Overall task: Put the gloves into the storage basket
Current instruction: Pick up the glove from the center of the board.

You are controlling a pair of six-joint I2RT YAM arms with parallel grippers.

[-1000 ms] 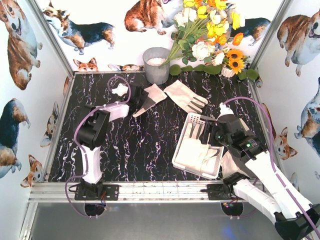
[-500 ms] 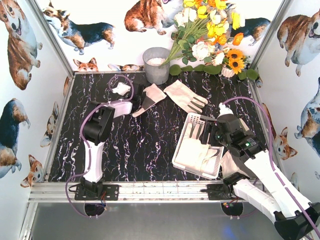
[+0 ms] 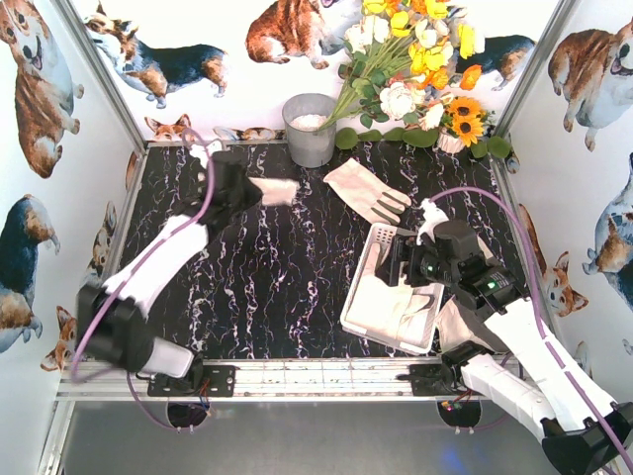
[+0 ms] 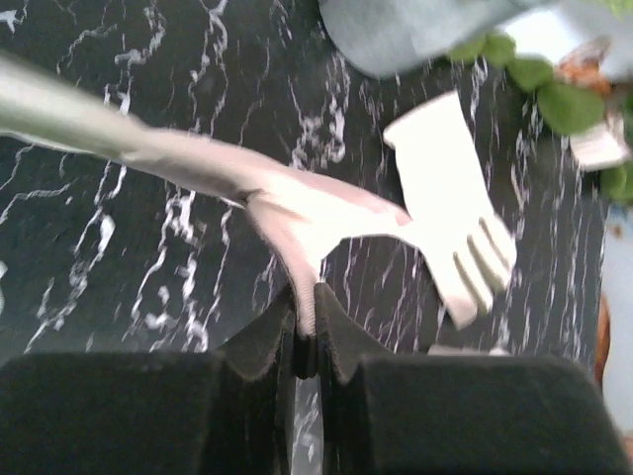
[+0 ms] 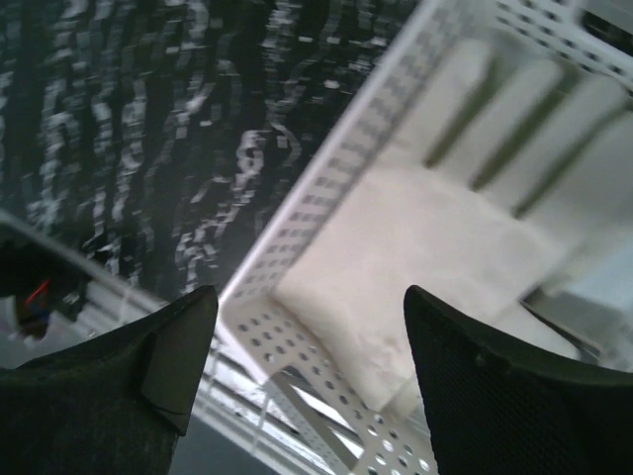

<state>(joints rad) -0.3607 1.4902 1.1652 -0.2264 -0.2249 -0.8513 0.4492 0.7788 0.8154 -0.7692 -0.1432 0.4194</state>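
My left gripper (image 3: pixel 255 190) (image 4: pixel 305 315) reaches toward the back of the table and is shut on the edge of a cream-white glove (image 3: pixel 281 190) (image 4: pixel 287 208), which hangs lifted from its jaws. A second glove (image 3: pixel 366 190) (image 4: pixel 447 213) lies flat on the black marbled table to the right of it. The white perforated storage basket (image 3: pixel 360 289) (image 5: pixel 326 188) sits at the right front with a glove (image 3: pixel 394 305) (image 5: pixel 425 262) lying inside. My right gripper (image 3: pixel 398 265) (image 5: pixel 312 341) hovers open over the basket's far end, with nothing between its fingers.
A grey metal bucket (image 3: pixel 310 129) (image 4: pixel 396 30) stands at the back centre, and a bunch of artificial flowers (image 3: pixel 420 79) leans beside it on the right. Patterned walls close in the left, right and back. A metal rail (image 3: pixel 316 376) runs along the front edge.
The left arm swung toward the back, its jaws shut on the glove and raised it off the table. The right gripper's jaws spread wider above the basket.
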